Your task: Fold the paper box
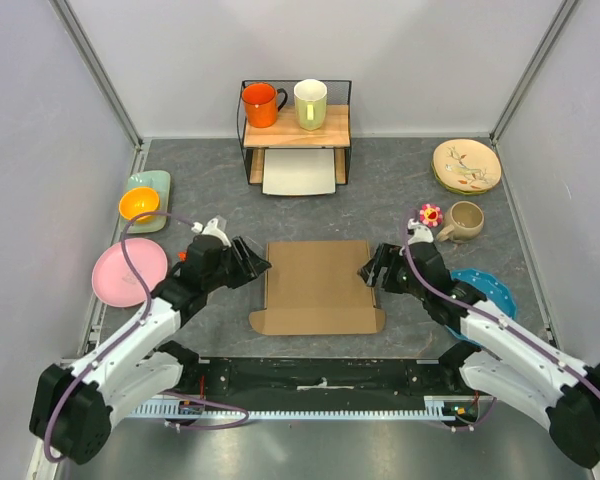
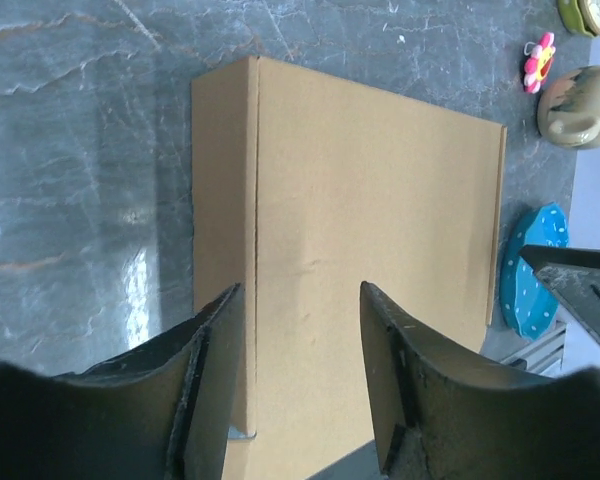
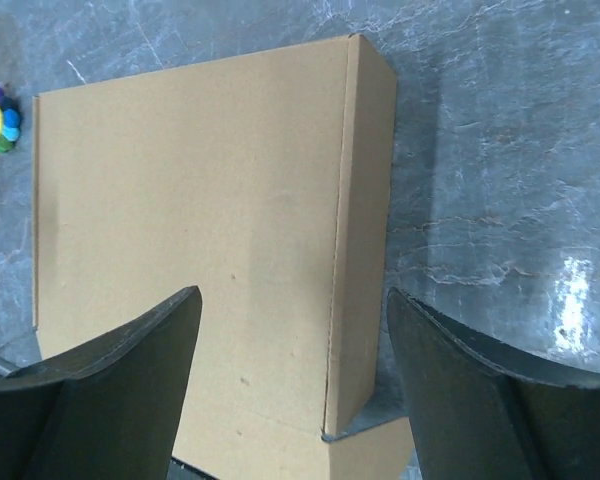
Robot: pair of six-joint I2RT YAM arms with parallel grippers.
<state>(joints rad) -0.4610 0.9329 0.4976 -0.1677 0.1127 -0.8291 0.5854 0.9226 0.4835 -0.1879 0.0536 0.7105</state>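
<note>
The paper box [image 1: 315, 285] is brown cardboard lying closed and flat in the middle of the table, with a flap sticking out along its near edge. My left gripper [image 1: 261, 265] is at the box's left edge, open and holding nothing. In the left wrist view the box [image 2: 370, 190] lies beyond the open gripper [image 2: 300, 290], whose fingers frame the side fold. At the right edge my right gripper [image 1: 367, 270] is open wide and holding nothing. The right wrist view shows the box [image 3: 200, 170] and its folded side wall between the spread fingers of that gripper [image 3: 292, 294].
A wooden shelf [image 1: 296, 128] at the back carries an orange mug [image 1: 261, 104] and a pale mug [image 1: 310, 103], with a white tray [image 1: 300, 172] beneath. On the left are an orange bowl [image 1: 139, 204] and a pink plate [image 1: 128, 273]. On the right are a patterned plate [image 1: 466, 165], a beige mug [image 1: 465, 220], a flower toy [image 1: 430, 214] and a blue plate [image 1: 490, 290].
</note>
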